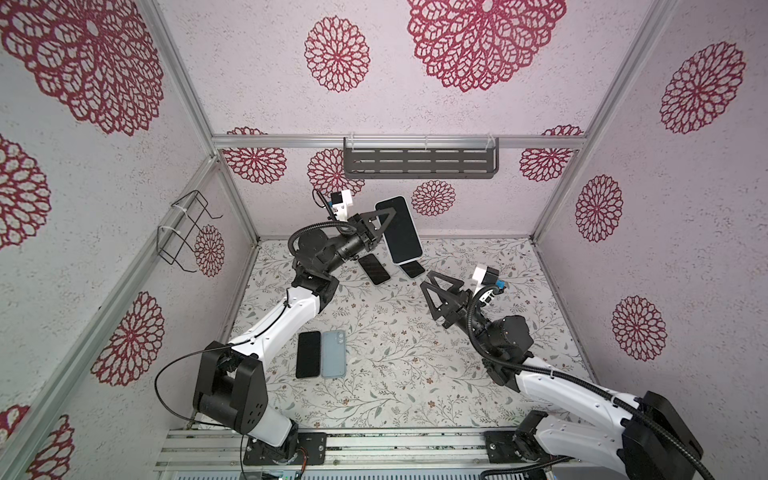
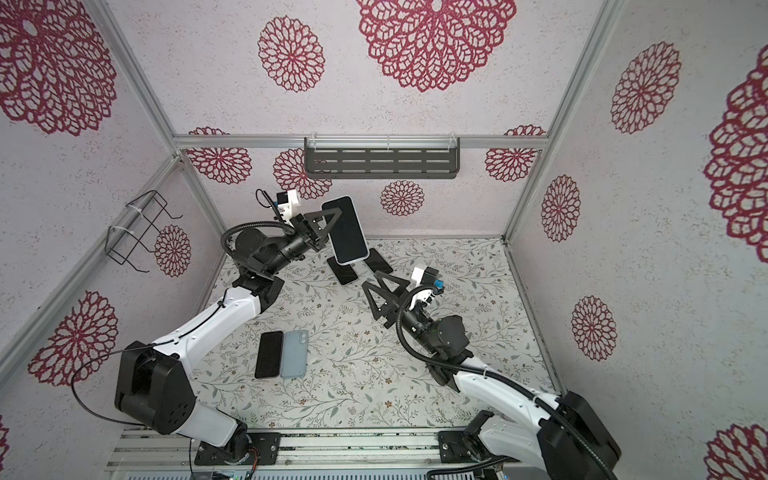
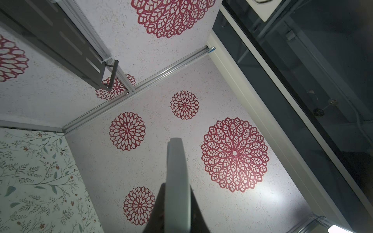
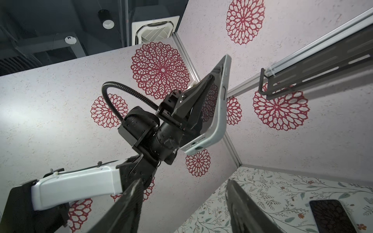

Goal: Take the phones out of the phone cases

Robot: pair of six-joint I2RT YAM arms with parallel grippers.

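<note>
The left gripper (image 1: 384, 223) clamps the cased phone (image 1: 401, 230) aloft; the right gripper (image 1: 428, 281) hangs open, empty. The phone looks stiff and slick; the case (image 4: 221, 113) seems flexible, best peeled at a corner.

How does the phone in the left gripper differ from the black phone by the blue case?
The held phone hangs in the left gripper; the black phone lies flat on the table. The held phone wears a pale case; the black phone looks bare. Both screens are dark.
</note>
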